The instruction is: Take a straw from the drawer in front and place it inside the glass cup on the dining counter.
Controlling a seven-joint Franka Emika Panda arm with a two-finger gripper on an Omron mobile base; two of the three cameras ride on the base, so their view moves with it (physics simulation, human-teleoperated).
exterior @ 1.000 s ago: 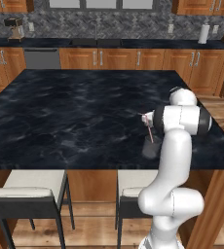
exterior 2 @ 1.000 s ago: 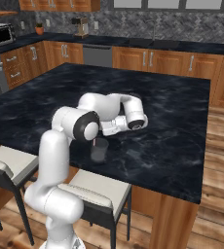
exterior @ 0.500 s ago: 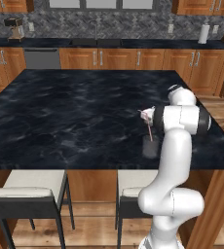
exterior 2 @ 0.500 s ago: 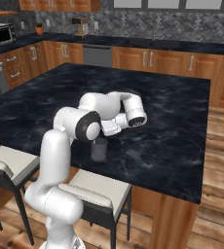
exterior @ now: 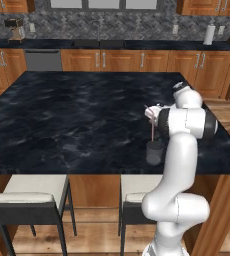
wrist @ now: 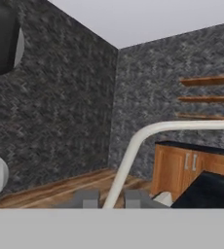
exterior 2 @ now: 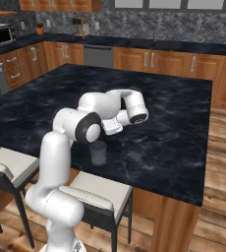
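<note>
Straw [exterior: 153, 131] upright, lower end at glass cup's mouth

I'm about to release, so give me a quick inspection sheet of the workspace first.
Surface: dining counter, black veined stone, bare apart from the cup.
Job's things: glass cup upright near the counter's near edge; straw hangs vertical above it, lower end at the cup's mouth, depth inside cannot be told.
Clutter: nothing seen.
Grippers: gripper directly above the cup, jaws shut on the straw's top.
Cables: nothing seen.
Surroundings: two stools tucked under the near edge; wooden cabinets along the back wall; paper towel roll on the back worktop; microwave at far left.
</note>
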